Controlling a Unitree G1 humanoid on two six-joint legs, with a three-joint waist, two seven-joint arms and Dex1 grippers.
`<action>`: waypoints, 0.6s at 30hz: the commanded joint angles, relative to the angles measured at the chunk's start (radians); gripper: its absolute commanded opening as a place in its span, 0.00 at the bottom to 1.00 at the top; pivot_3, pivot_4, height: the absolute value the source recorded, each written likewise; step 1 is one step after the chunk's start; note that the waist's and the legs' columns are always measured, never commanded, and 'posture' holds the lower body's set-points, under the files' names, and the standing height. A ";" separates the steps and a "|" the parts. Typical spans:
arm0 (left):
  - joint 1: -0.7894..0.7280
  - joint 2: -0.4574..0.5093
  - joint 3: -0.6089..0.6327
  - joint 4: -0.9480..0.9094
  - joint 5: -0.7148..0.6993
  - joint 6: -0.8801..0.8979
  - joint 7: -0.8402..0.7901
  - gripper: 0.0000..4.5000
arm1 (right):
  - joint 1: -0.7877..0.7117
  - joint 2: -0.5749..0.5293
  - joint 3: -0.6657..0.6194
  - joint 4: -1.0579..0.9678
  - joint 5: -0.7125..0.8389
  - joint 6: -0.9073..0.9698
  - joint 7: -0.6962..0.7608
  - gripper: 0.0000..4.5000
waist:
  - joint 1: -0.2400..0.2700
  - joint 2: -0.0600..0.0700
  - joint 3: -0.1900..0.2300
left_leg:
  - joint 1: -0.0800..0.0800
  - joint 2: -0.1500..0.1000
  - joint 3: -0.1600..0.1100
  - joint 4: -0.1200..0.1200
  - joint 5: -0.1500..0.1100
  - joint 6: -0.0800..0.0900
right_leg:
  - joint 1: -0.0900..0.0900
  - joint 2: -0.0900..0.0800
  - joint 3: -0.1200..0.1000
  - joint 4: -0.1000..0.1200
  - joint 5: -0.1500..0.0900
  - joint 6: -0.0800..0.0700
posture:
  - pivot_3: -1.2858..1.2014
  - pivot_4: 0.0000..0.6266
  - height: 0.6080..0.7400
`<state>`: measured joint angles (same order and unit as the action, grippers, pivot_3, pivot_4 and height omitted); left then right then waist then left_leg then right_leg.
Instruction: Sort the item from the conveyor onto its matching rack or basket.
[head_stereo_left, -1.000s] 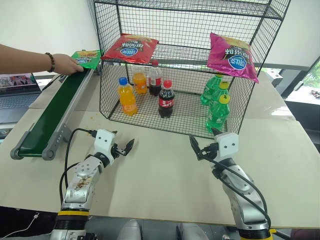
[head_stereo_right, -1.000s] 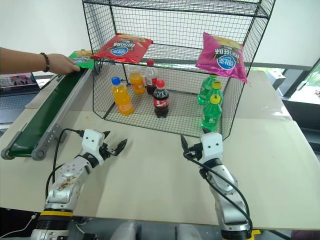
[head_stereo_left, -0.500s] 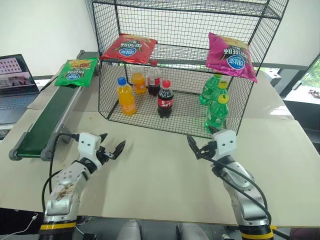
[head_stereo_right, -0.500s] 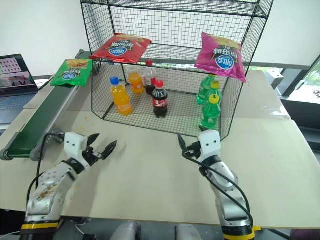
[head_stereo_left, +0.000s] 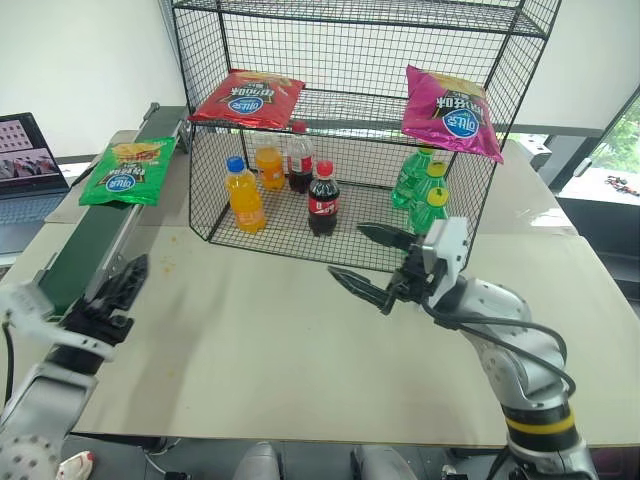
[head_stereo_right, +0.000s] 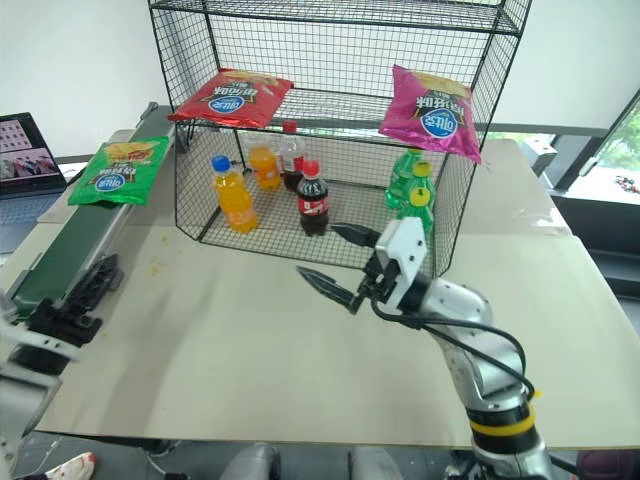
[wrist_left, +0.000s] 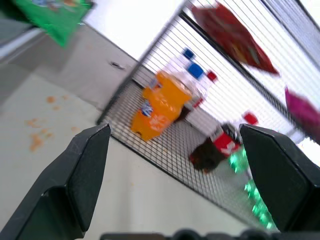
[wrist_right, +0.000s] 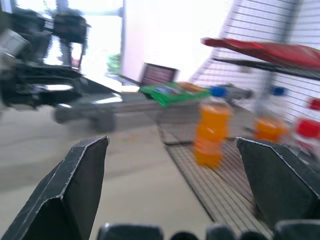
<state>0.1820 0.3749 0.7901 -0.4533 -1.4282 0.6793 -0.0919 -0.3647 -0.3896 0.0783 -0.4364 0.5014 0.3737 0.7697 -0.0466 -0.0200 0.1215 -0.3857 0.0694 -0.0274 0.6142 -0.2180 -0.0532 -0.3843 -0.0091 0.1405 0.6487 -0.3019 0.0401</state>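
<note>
The item, a flat green chip bag (head_stereo_left: 128, 172), lies on the far part of the conveyor (head_stereo_left: 85, 240), a dark-green belt running along the table's left side. To its right stands the black wire rack (head_stereo_left: 350, 60) with a mid-height shelf. My left gripper (head_stereo_left: 112, 295) hangs open and empty beside the belt's near end, well short of the bag. My right gripper (head_stereo_left: 370, 262) is open and empty, raised over the table in front of the rack and pointing left. The left wrist view shows the bag (wrist_left: 55, 17) far off, and so does the right wrist view (wrist_right: 175, 92).
A red bag (head_stereo_left: 245, 97) and a magenta bag (head_stereo_left: 450, 100) lie on the rack's shelf. Orange soda bottles (head_stereo_left: 245, 195), cola bottles (head_stereo_left: 320, 200) and green bottles (head_stereo_left: 425, 195) stand on the rack's floor. A laptop (head_stereo_left: 25, 160) sits left of the belt.
The person's hand has left the belt and the green bag has travelled toward me. My left gripper rose, rolled and moved left to the belt's end. My right gripper rose and swung to point left.
</note>
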 joint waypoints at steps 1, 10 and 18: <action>0.044 -0.022 0.112 0.008 -0.200 -0.087 0.123 0.97 | -0.082 0.014 0.016 0.001 0.085 0.027 0.063 1.00 | 0.004 -0.001 0.000 | 0.000 0.000 0.000 0.000 0.000 0.000 | 0.000 0.000 0.000 0.000 0.000 0.000 | 0.52 0.24 1.00; 0.128 -0.084 0.117 0.134 -0.482 -0.154 0.268 0.97 | -0.195 0.025 0.060 0.052 0.171 0.046 0.213 1.00 | 0.013 -0.002 -0.001 | 0.000 0.000 0.000 0.001 0.000 0.000 | 0.000 0.000 -0.001 -0.001 0.000 0.000 | 0.52 0.24 1.00; 0.102 -0.050 0.096 0.156 -0.496 -0.180 0.284 0.97 | -0.243 0.027 0.054 0.097 0.161 0.027 0.269 1.00 | 0.012 -0.004 -0.002 | 0.000 0.000 0.000 0.000 0.000 0.000 | 0.000 0.000 -0.001 -0.001 0.000 0.000 | 0.52 0.24 1.00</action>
<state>0.2849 0.3085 0.8777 -0.2897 -1.9110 0.5194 0.1929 -0.5853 -0.3660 0.1491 -0.3261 0.6501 0.4233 1.0304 -0.0346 -0.0239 0.1193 -0.3857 0.0690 -0.0275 0.6143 -0.2179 -0.0535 -0.3847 -0.0094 0.1394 0.6478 -0.3021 0.0397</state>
